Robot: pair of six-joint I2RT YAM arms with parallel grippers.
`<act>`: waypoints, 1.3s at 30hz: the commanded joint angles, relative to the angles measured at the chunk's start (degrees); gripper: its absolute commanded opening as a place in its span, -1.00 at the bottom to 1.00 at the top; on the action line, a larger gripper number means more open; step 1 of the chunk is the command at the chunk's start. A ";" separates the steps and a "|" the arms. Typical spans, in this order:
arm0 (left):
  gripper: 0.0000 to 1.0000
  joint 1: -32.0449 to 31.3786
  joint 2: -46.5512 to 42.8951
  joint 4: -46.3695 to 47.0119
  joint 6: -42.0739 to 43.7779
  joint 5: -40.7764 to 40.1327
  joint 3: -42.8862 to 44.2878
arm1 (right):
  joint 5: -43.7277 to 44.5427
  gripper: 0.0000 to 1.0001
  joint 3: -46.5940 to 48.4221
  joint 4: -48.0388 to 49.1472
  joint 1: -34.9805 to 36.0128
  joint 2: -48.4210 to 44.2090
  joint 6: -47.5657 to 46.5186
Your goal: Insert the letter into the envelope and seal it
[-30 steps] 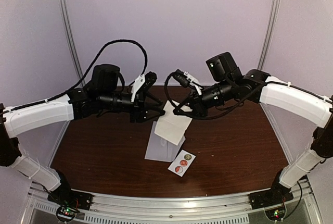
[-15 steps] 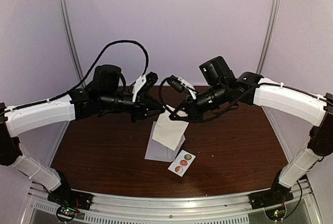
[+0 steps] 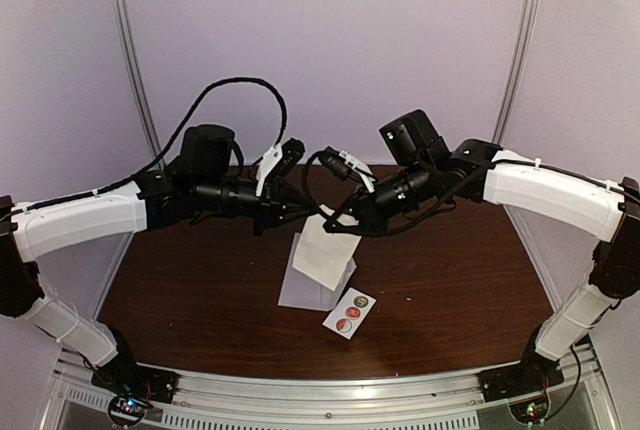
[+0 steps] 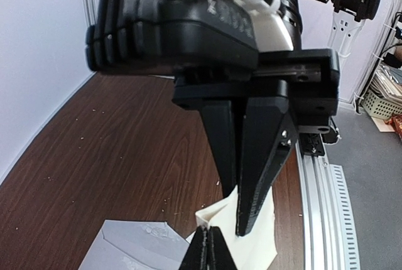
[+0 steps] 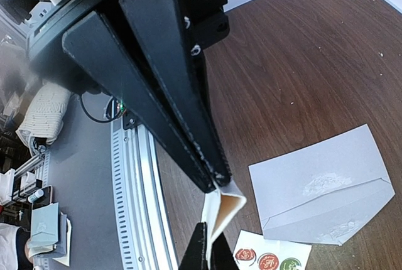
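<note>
The letter [image 3: 325,255] is a folded white sheet hanging in the air between both grippers. My left gripper [image 3: 312,212] is shut on its upper left corner and my right gripper [image 3: 333,225] is shut on its top edge close beside it. In the left wrist view my own gripper [image 4: 207,229] pinches the letter [image 4: 260,245]. In the right wrist view my own gripper [image 5: 209,231] pinches the letter's [image 5: 226,210] fold, which gapes slightly. The pale grey envelope [image 3: 300,290] lies flat on the table under the letter, and also shows in the wrist views [image 4: 135,245] [image 5: 326,185].
A small white strip of round stickers [image 3: 349,313] lies just right of the envelope's near corner and shows in the right wrist view [image 5: 271,259]. The brown wooden table [image 3: 200,280] ends at an aluminium rail [image 3: 330,390] at the front.
My right gripper has moved left toward the left gripper, bringing the letter's top edge together. The hanging letter has narrowed and shifted slightly left. The envelope and stickers have not moved.
</note>
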 commanded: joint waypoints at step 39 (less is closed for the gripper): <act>-1.00 7.12 -4.27 20.10 -17.07 19.95 -4.66 | -0.55 0.03 -30.46 55.99 -0.05 -12.24 24.68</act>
